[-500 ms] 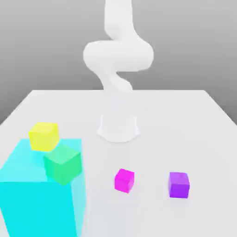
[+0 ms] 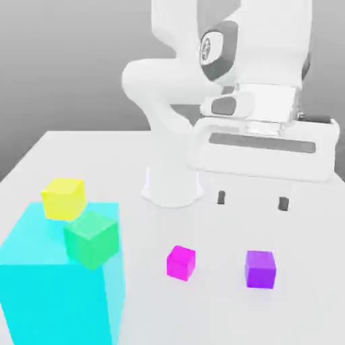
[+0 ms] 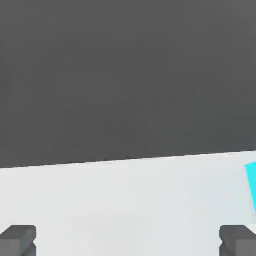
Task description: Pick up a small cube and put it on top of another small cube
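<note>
White table [image 2: 81, 151], green cube [image 2: 92, 238] overlapping cyan block [image 2: 47, 283]

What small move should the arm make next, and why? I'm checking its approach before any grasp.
Probably move the open gripper back toward the robot's base while lowering it toward the purple cube. Its fingertips hang spread apart above the table, well past that cube toward the exterior camera and holding nothing, while the magenta cube sits untouched to the exterior view's left. A clear shift back over the purple cube is needed on the way down.

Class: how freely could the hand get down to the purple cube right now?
Probably freely: the open hand hangs high and to the front of the purple cube, which stands alone, apart from the magenta cube.
</note>
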`<control>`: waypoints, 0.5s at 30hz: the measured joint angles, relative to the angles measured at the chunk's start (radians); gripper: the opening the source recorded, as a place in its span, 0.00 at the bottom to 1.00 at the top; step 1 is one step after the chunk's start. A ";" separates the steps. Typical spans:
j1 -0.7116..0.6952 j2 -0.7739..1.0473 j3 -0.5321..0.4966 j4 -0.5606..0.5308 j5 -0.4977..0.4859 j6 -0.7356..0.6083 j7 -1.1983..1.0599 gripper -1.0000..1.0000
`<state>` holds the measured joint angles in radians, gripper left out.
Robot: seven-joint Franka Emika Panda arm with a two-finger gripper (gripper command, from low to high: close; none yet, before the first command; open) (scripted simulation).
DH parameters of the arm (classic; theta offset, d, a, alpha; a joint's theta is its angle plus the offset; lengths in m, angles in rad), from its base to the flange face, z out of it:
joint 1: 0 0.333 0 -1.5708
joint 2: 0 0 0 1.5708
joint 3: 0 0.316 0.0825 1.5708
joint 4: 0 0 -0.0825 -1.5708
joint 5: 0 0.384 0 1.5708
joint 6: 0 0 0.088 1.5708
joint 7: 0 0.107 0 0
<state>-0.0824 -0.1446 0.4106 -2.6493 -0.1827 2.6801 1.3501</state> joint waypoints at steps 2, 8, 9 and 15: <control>0.019 0.069 0.023 -0.040 0.004 0.045 0.044 0.50; 0.090 0.227 0.048 -0.116 0.056 0.166 0.109 0.50; 0.097 0.246 0.036 -0.113 0.034 0.181 0.128 0.50; 0.191 0.365 -0.096 -0.086 -0.130 0.267 0.253 0.50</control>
<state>0.1086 0.2205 0.3145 -2.7349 -0.3128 2.9473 1.6033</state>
